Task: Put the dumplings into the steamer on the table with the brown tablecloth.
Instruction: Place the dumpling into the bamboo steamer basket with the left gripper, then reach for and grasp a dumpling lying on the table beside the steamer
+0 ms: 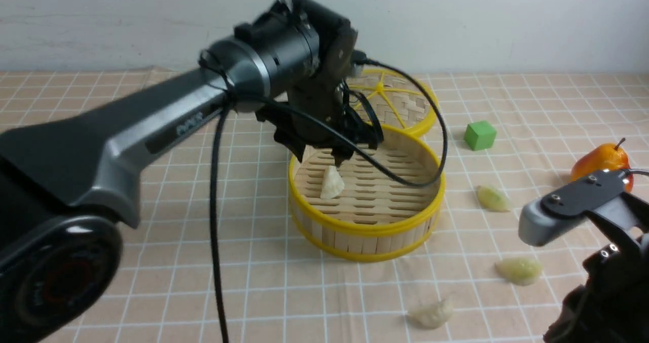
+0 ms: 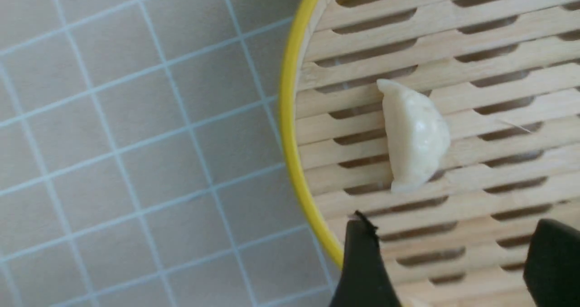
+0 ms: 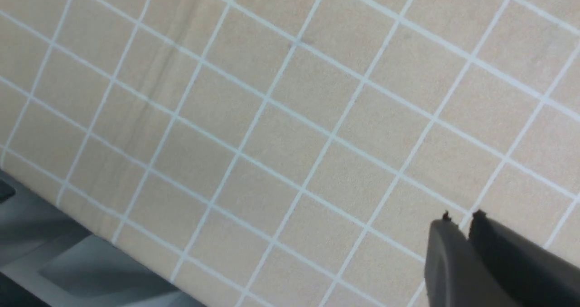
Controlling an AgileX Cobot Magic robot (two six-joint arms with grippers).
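The steamer (image 1: 365,229), a round bamboo basket with yellow rims, stands mid-table on the brown tablecloth (image 1: 167,262). One whitish dumpling (image 1: 332,183) lies loose on its slotted floor near the left wall. My left gripper (image 1: 342,155) hangs just above that dumpling, with one finger over the rim. In the left wrist view this gripper (image 2: 453,234) is open and holds nothing, with the dumpling (image 2: 414,137) just beyond its fingertips and the steamer rim (image 2: 287,116) below one of them. Three more dumplings lie on the cloth to the right (image 1: 493,198), (image 1: 519,270), (image 1: 432,312). My right gripper (image 3: 460,216) is shut and empty above bare tablecloth (image 3: 272,116).
The flat woven lid (image 1: 400,100) leans behind the steamer. A green cube (image 1: 479,135) and a red-orange toy fruit (image 1: 601,160) sit at the right. My right arm (image 1: 583,201) stands at the front right. The table's edge (image 3: 68,270) shows in the right wrist view.
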